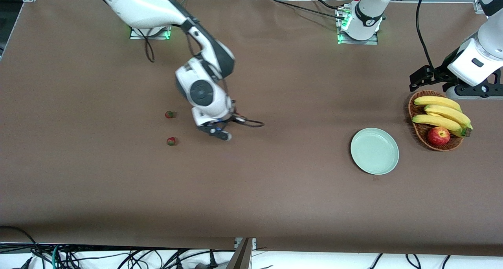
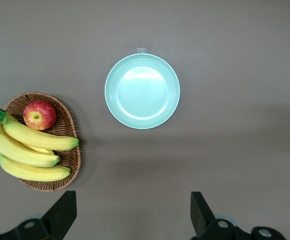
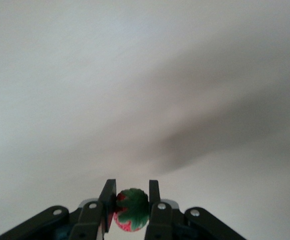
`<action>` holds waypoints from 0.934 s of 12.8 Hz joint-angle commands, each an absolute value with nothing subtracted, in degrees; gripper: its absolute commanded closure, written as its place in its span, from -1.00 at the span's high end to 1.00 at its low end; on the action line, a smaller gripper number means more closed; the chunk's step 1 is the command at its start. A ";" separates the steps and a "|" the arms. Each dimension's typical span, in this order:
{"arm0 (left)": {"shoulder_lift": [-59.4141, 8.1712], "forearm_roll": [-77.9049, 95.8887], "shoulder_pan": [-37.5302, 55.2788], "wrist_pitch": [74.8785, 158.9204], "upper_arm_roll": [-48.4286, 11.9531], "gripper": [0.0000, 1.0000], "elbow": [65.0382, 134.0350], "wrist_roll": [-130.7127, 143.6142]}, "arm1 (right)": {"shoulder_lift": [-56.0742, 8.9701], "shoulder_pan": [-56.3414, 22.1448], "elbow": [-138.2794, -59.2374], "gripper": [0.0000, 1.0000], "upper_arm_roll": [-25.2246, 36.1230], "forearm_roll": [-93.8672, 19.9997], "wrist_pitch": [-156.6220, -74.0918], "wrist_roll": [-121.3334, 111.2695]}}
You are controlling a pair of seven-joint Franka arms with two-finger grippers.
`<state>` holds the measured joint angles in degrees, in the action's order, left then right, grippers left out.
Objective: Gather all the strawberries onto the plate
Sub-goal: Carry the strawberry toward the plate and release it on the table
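Plate (image 1: 374,151) sits lowest on the surface, empty, beside the basket (image 1: 417,129). Right hand (image 1: 220,133) is clamped on 1 strawberry (image 3: 130,209); 2 strawberries (image 1: 171,141) lie toward the right arm's end. I carry level, lower close over the plate before releasing. Left hand (image 2: 129,215) waits, spread apart.

A brown wicker basket (image 1: 418,129) sits at the left arm's end of the table (image 1: 275,202), which is covered in a brown cloth. In it lie 4 yellow bananas (image 1: 442,115) in a bunch and 1 red apple (image 1: 438,135), the apple nearer the front camera than the bananas and touching them. Black cables (image 1: 118,259) run along the floor below the table's near edge.
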<state>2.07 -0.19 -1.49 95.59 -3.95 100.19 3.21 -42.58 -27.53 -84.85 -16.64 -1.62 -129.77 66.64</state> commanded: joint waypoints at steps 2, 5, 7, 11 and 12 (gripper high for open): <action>2.99 0.62 -1.50 94.75 -4.04 1.00 100.20 3.52 | -54.12 -36.36 -73.32 -1.00 -15.74 -1.41 -143.75 78.72; 2.99 0.70 -1.49 94.83 -4.04 1.00 100.20 3.17 | -60.89 -41.30 -68.13 -0.86 -14.16 -1.41 -151.78 84.20; 2.90 0.88 -1.41 94.92 -3.96 1.00 100.28 2.81 | -61.00 -41.31 -67.85 0.04 -14.06 -1.41 -152.05 84.11; 1.06 0.79 -0.79 94.75 -4.65 1.00 100.28 2.90 | -54.69 -37.81 -67.94 1.00 -13.10 0.62 -145.24 82.53; -0.25 0.79 -0.79 94.49 -6.05 1.00 100.37 2.99 | -51.80 -35.44 -68.03 1.00 -13.18 0.62 -139.02 80.01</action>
<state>1.53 -0.14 -1.07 95.28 -4.53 100.52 3.14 -57.51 -39.23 -66.76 -12.99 -0.01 -147.58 82.69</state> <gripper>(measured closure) 0.000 0.176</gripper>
